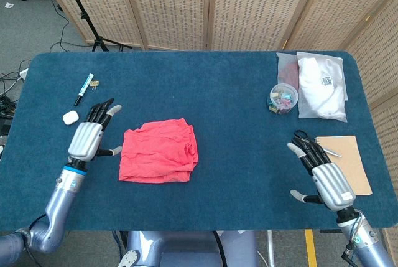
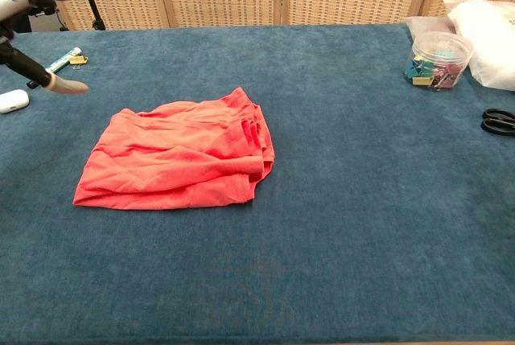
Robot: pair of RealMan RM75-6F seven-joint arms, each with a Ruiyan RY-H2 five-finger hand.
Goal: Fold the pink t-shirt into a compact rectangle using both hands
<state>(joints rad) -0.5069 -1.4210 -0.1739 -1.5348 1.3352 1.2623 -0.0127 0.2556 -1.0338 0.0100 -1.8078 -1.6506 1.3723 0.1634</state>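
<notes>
T-shirt: the pink t-shirt (image 1: 159, 151) lies folded into a rumpled, roughly rectangular bundle on the blue table (image 1: 217, 93), left of the table's middle and toward the near edge.
Left hand: the left hand (image 1: 90, 136) sits just left of the shirt, apart from the cloth, fingers spread and holding nothing; in the chest view only its fingertips (image 2: 68, 86) peek in at the top left corner.
Right hand: the right hand (image 1: 323, 175) hovers far right of the shirt, well apart from it, fingers fanned out, nothing in them.
Scissors: scissors (image 1: 311, 139) just beyond the right hand's fingertips, beside a brown notebook (image 1: 348, 161).
Far right of shirt: a clear tub of clips (image 1: 283, 98) next to a white bag (image 1: 322, 85).
Left of shirt, further back: a marker (image 1: 83, 89) and a small white case (image 1: 70, 117), near the left hand.
</notes>
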